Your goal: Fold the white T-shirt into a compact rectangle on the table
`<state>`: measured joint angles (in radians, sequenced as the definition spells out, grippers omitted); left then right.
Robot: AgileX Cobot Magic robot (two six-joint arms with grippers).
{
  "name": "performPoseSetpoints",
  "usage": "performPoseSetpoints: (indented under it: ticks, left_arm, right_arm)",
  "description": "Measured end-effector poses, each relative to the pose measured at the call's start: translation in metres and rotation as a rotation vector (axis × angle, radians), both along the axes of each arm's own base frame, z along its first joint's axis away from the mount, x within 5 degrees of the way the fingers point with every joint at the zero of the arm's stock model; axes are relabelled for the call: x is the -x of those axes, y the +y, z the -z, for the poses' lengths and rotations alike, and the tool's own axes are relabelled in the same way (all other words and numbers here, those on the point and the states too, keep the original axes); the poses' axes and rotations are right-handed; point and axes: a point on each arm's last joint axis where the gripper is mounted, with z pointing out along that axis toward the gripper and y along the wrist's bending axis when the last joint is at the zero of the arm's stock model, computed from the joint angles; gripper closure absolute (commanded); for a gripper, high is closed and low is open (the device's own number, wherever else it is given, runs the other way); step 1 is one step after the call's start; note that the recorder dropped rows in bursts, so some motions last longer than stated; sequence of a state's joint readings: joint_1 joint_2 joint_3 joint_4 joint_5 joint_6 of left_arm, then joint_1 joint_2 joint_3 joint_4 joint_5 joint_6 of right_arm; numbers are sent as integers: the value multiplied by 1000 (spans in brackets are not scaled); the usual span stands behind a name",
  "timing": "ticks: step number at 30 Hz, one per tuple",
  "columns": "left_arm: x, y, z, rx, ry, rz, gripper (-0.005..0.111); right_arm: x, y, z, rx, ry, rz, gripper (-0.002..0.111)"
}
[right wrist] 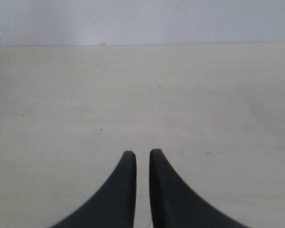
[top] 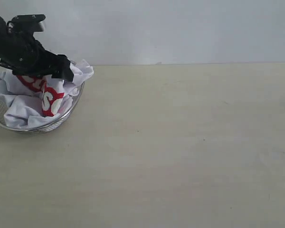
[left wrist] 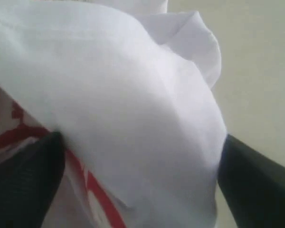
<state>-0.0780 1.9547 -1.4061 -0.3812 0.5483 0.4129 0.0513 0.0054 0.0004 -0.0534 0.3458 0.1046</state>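
Closest to us, the shirt bulges between the left gripper's wide jaws. Only the exterior view shows us it lies crumpled in a basket on the table. We see the right gripper, jaws nearly touching and empty, only in its wrist view.

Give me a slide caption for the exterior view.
Left claw at the crumpled white T-shirt, heaped in a wire basket on the table.

White T-shirt fills most of the left wrist view, bunched in soft folds, very close & a bit blurred. Red band w/ white lettering shows on one part. Jaws of left gripper stand wide apart, a thick fold of cloth btw them. Pale counter is visible beyond the cloth.
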Motion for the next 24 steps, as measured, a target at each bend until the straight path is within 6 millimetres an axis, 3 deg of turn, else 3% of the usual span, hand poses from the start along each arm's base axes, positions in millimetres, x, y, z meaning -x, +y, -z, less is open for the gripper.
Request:
performPoseSetpoints:
  ticks: [1, 3, 4, 6, 7, 11, 18, 24]
  left_arm:
    - [-1, 0, 3, -3, 1, 0, 41]
    - [-2, 0, 3, -8, -15, -4, 65]
    - [-3, 0, 2, -8, -20, -6, 83]
    - [-4, 0, 0, -10, -32, -6, 99]
    - [-5, 0, 0, -11, -35, -7, 101]
    - [-4, 0, 1, -10, -29, -5, 90]
    - [-2, -2, 2, 13, -5, 16, 41]
    - [0, -5, 2, 57, 23, 9, 38]
  right_arm:
    - [0, 0, 0, 0, 0, 0, 102]
    - [0, 0, 0, 0, 0, 0, 102]
    - [0, 0, 0, 0, 0, 0, 102]
    - [0, 0, 0, 0, 0, 0, 102]
    - [0, 0, 0, 0, 0, 0, 102]
    - [0, 0, 0, 0, 0, 0, 102]
    - [0, 0, 0, 0, 0, 0, 102]
    - [0, 0, 0, 0, 0, 0, 102]
